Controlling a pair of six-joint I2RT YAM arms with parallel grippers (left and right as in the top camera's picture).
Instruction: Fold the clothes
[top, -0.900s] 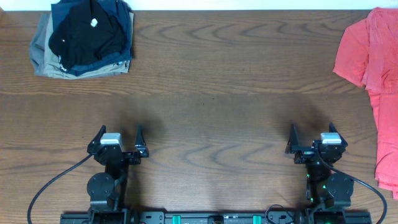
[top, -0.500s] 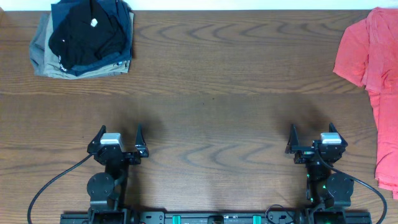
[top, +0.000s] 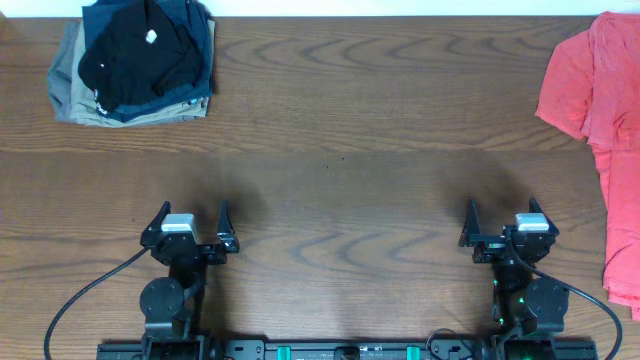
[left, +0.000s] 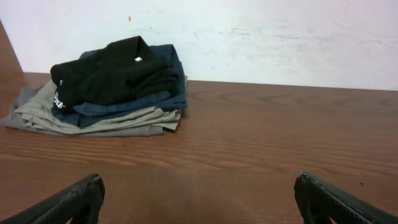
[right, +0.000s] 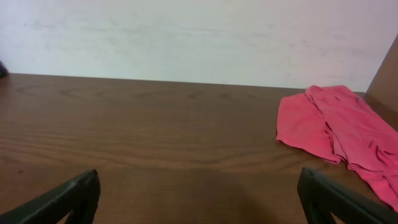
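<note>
Nothing has moved since the earlier frames. Far ahead of the left gripper (top: 192, 210) and to its left lies a stack of folded garments (top: 135, 65), black over navy over khaki cloth, on the brown wood-grain table (top: 340, 120). Jaws of the left gripper stand spread wide, holding nothing. Jaws of the right gripper (top: 503, 207) stand equally wide, empty. Ahead of the right gripper and off to its right, well apart from it, lies the coral-red short-sleeved T-shirt of soft cloth (top: 600, 90), crumpled and unfolded.
</note>
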